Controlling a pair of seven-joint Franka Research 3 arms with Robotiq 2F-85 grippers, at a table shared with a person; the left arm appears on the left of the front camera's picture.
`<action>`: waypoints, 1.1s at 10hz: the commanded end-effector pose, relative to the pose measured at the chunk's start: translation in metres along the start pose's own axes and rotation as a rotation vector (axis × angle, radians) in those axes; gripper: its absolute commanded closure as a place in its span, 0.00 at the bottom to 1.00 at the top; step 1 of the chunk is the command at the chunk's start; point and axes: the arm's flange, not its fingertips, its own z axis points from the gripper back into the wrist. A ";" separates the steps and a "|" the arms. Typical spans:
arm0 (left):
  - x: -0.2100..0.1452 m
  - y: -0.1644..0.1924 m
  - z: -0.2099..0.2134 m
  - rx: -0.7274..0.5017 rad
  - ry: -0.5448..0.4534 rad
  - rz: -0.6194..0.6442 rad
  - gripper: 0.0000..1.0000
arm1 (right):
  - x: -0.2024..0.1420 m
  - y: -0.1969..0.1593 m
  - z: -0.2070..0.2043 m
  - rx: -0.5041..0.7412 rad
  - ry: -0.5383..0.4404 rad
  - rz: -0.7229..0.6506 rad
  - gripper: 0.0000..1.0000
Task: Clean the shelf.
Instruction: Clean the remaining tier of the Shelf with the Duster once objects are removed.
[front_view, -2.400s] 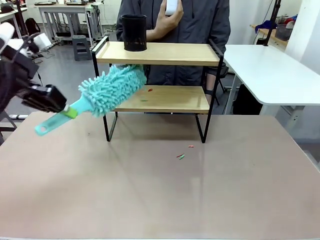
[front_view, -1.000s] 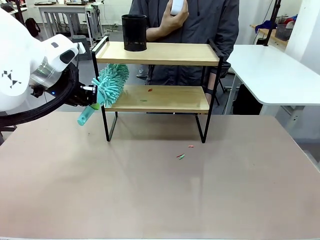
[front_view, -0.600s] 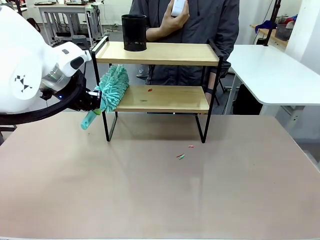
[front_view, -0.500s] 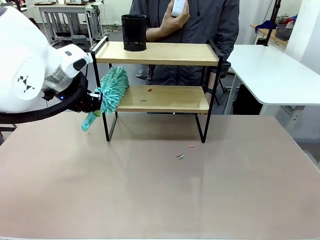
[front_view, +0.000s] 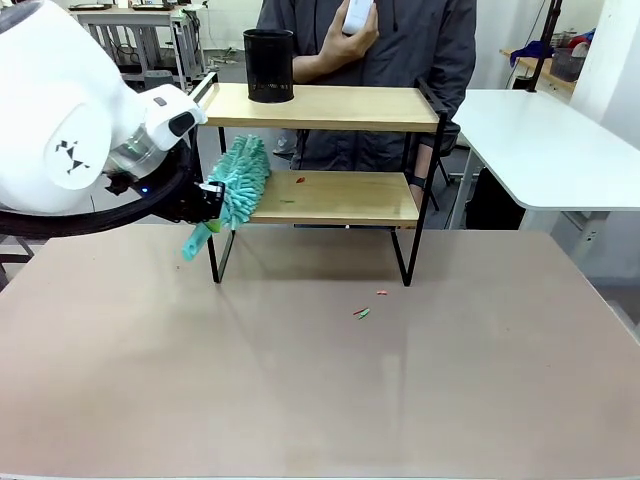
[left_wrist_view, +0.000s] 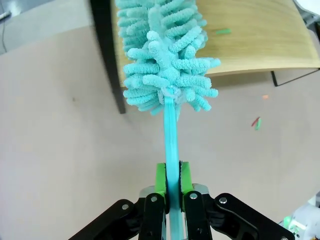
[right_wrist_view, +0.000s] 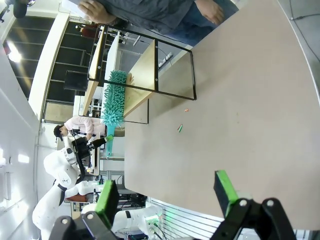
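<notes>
Left wrist view gives you the left gripper (left_wrist_view: 172, 178) at the bottom edge, its green pads pinching the thin teal handle of the duster (left_wrist_view: 167, 75). The fluffy head reaches past the black corner post to the left end of the lower board of the shelf (left_wrist_view: 250, 40); you cannot tell whether the fibres touch the wood. A green scrap (left_wrist_view: 223, 31) lies on that board farther along. In the right wrist view your right gripper (right_wrist_view: 166, 195) hangs over the table (right_wrist_view: 240, 115) with its jaws spread wide and nothing between them. In the front view, a few small scraps (front_view: 361, 313) lie on the table just in front of the shelf's right legs. The shelf stands near the far edge of the table, about midway across it, with the duster head tilted between its two boards at the left end. A black cup (front_view: 268, 65) stands on the left of the top board. Behind the shelf a person (front_view: 420, 60) holds a white object (front_view: 345, 14) up in one hand.
</notes>
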 end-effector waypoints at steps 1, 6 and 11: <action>0.007 -0.011 -0.014 -0.062 0.010 -0.045 0.88 | 0.002 0.001 0.000 0.024 -0.013 0.025 0.00; 0.007 -0.045 -0.020 -0.184 0.105 -0.217 0.88 | 0.002 0.001 0.000 0.024 -0.013 0.025 0.00; -0.036 -0.003 0.035 -0.474 0.474 -0.609 0.88 | 0.002 0.001 0.000 0.024 -0.013 0.025 0.00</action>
